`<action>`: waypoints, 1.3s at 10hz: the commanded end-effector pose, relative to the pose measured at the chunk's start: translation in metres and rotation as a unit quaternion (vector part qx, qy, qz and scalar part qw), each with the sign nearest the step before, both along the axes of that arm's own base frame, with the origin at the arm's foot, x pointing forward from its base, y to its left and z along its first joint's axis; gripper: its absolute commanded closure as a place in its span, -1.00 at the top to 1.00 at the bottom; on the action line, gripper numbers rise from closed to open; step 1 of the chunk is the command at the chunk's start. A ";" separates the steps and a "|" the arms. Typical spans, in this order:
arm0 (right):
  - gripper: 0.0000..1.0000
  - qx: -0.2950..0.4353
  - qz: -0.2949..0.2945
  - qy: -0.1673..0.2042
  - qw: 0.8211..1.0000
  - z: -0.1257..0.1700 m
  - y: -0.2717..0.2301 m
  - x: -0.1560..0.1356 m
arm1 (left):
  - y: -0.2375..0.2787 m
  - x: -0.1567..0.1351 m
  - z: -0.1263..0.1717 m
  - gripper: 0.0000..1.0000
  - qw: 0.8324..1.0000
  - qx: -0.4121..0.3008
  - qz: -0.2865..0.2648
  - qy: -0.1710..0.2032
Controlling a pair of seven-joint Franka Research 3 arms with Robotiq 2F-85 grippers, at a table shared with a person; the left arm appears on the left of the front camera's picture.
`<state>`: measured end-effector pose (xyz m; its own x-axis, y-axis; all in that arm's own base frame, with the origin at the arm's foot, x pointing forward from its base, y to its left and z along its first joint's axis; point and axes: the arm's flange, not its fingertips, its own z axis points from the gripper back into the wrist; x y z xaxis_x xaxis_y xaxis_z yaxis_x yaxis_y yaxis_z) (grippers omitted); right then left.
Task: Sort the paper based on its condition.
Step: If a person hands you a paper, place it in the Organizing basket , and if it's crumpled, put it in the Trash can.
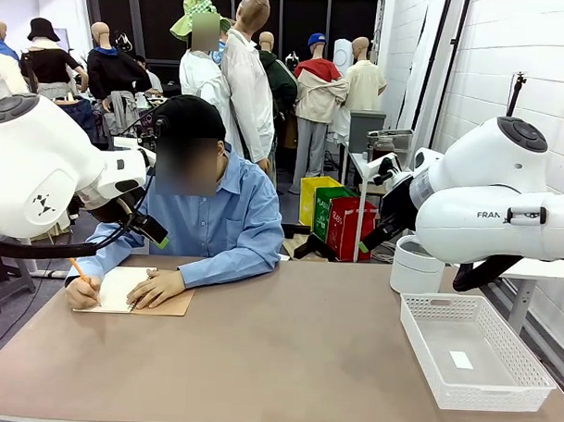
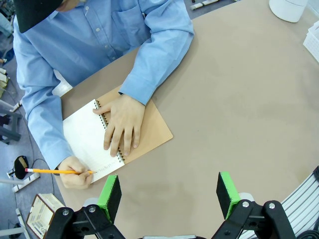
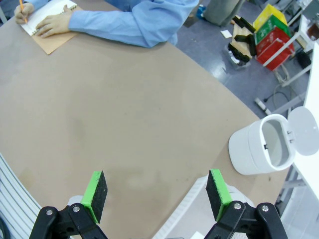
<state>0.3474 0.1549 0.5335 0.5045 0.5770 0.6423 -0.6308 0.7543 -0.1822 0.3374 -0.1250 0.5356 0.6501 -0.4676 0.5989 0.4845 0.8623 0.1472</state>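
Note:
The paper as a loose sheet is out of view. At the far left of the table a person writes with a yellow pencil [image 1: 81, 271] on the white top page of an open spiral notebook [image 1: 122, 289] with a brown cover. The other hand lies flat on the notebook [image 2: 87, 137]. My left gripper [image 2: 169, 196] hangs open above the table, just on the near side of the notebook, with nothing between its green pads [image 2: 110, 194]. My right gripper [image 3: 157, 191] is open and empty, high over the right side of the table, with the notebook [image 3: 47, 12] far off.
A white mesh basket [image 1: 445, 309] stands at the right front, with a small white tag [image 1: 461, 360] inside. Behind it is a round white bin [image 1: 414, 267] whose lid is open [image 3: 261, 144]. The brown tabletop [image 1: 286, 350] stretches bare between notebook and basket.

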 end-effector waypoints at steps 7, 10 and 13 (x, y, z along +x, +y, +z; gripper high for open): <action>1.00 0.003 0.001 0.001 1.000 0.000 -0.001 0.000 | 0.000 0.000 -0.001 1.00 1.000 0.002 0.000 0.003; 1.00 0.003 0.001 0.001 1.000 0.000 -0.001 0.000 | 0.000 0.000 -0.001 1.00 1.000 0.002 0.000 0.003; 1.00 0.003 0.001 0.001 1.000 0.000 -0.001 0.000 | 0.000 0.000 -0.001 1.00 1.000 0.002 0.000 0.003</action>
<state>0.3474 0.1549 0.5335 0.5045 0.5770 0.6423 -0.6308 0.7543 -0.1822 0.3374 -0.1250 0.5356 0.6501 -0.4676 0.5989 0.4845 0.8623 0.1472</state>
